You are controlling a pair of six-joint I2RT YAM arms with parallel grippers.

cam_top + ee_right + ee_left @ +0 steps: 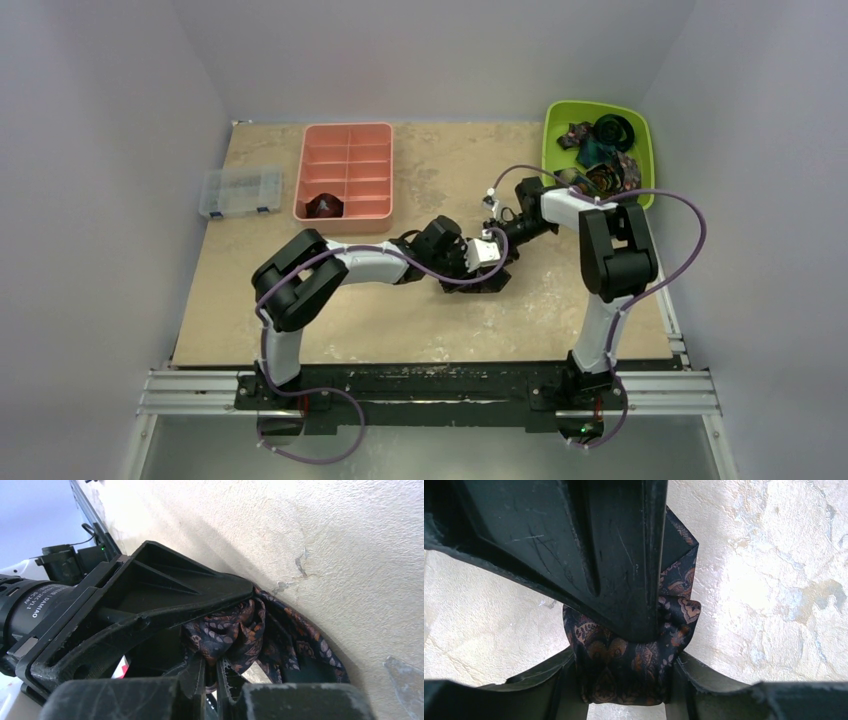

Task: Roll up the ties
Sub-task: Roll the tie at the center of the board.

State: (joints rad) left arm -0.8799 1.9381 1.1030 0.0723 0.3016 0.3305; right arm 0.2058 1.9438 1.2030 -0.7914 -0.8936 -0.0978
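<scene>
Walled on three sides, a beige mottled counter (330,320) carries the left arm (350,265) and right arm (610,245), which meet mid-surface, well off every edge, with bare room toward the near-left. A salmon-pink compartment tray (345,127) sits by the far edge, a rolled dark tie (325,206) in its near-left cell. A lime-green plastic bin (553,140) of loose ties (600,150) fills the far-right corner, and a clear organiser box (238,191) hugs the left edge. The left jaws press both sides of a bunched brown-maroon paisley tie (624,665); the right jaws, fully closed, sit at its fold. From above the arms hide it, and its coiling is unclear.
</scene>
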